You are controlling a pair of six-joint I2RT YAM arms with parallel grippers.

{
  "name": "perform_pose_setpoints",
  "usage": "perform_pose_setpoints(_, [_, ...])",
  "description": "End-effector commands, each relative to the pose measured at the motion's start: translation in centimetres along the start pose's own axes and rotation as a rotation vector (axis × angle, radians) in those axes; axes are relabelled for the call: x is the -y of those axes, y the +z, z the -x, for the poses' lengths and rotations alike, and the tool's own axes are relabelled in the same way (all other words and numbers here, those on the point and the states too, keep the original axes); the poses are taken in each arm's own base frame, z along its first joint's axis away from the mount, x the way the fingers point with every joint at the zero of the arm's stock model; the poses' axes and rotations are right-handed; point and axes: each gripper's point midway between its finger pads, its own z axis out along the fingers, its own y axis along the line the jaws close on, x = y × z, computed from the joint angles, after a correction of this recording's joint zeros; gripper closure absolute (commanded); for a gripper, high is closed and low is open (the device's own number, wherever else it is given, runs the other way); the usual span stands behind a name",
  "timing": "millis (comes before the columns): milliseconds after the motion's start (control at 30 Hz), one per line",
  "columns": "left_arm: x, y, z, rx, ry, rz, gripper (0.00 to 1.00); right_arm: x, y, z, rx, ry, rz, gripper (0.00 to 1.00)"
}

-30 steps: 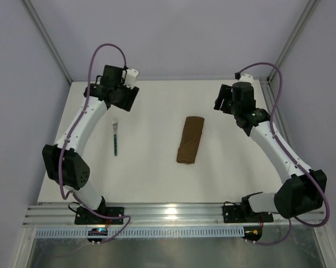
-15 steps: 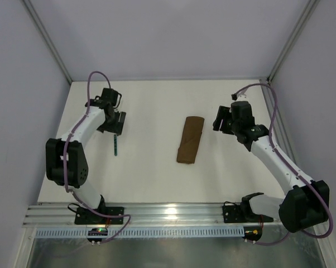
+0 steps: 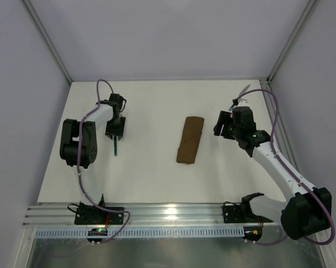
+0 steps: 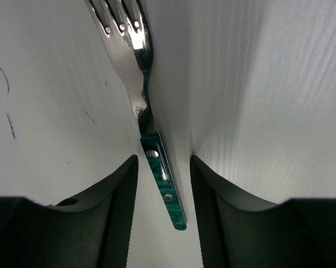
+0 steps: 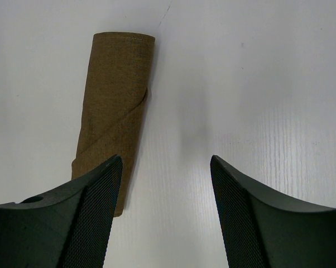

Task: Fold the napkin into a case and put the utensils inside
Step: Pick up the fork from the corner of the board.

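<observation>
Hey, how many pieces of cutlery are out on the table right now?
2. The fork lies on the left part of the table, between the fingers of the left gripper. A knife lies on the far right part of the table, partly hidden by the right gripper.

From above, the left gripper (image 3: 115, 129) covers the tines of the fork (image 3: 115, 147); only its teal handle shows, on the near side. In the left wrist view the top edge cuts off the tine tips, and whether the fingers (image 4: 120, 201) touch the handle cannot be told. In the right wrist view the near end of the case (image 5: 115, 95) is hidden behind one finger (image 5: 92, 212) of the right gripper (image 5: 165, 162).
</observation>
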Motion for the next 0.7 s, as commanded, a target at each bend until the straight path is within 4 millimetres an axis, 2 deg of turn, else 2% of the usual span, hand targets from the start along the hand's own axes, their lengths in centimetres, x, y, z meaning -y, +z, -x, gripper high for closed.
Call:
perform_pose_setpoints(0, [-0.1,1.3,0.8,0.014,-0.057,-0.023,0.6,-0.5,0.1,-0.1,0.003,0.012,0.023,0.32])
perform_pose_setpoints(33, [0.1,1.3,0.7,0.009,-0.055,-0.035,0.65,-0.6,0.3,-0.5,-0.007,0.014,0.032,0.32])
perform_pose_setpoints(67, [0.3,1.5,0.4,0.002,-0.055,-0.045,0.77,-0.6,0.4,-0.7,-0.009,0.021,0.036,0.32])
perform_pose_setpoints(100, [0.8,1.6,0.0,-0.012,-0.055,-0.068,0.81,-0.7,0.5,-0.9,-0.013,0.025,0.044,0.32])
perform_pose_setpoints(133, [1.0,1.6,-0.3,-0.02,-0.056,-0.081,0.9,-0.7,0.7,-1.2,-0.018,0.029,0.044,0.32])
perform_pose_setpoints(200, [1.3,1.7,-1.1,-0.044,-0.049,-0.097,0.98,-0.5,0.8,-1.4,-0.018,0.034,0.039,0.32])
perform_pose_setpoints(300, [1.3,1.6,-1.3,-0.046,-0.044,-0.103,1.0,-0.3,1.0,-1.8,-0.025,0.033,0.032,0.32])
perform_pose_setpoints(400, [2.3,0.1,0.2,0.0,-0.079,-0.143,1.0,-0.7,1.5,-2.3,-0.04,0.051,0.054,0.32])
perform_pose_setpoints(467, [3.3,-2.7,2.9,0.098,-0.097,-0.169,1.0,-0.8,2.1,-3.0,-0.056,0.065,0.06,0.32])
perform_pose_setpoints(533, [6.1,-5.8,5.1,0.184,-0.095,-0.208,1.0,-0.6,3.0,-3.9,-0.075,0.09,0.049,0.32])
perform_pose_setpoints(567, [7.3,-7.9,7.2,0.253,-0.099,-0.235,1.0,-0.5,3.2,-4.1,-0.079,0.098,0.045,0.32])
perform_pose_setpoints(600, [9.8,-9.6,7.9,0.288,-0.101,-0.27,1.0,-0.4,3.4,-4.3,-0.082,0.103,0.045,0.32])
perform_pose_setpoints(633, [11.3,-10.8,8.7,0.323,-0.099,-0.293,1.0,-1.0,3.5,-4.6,-0.097,0.109,0.076,0.32])
perform_pose_setpoints(667, [12.6,-13.0,10.8,0.397,-0.107,-0.32,1.0,-1.1,3.5,-4.7,-0.099,0.109,0.079,0.32])
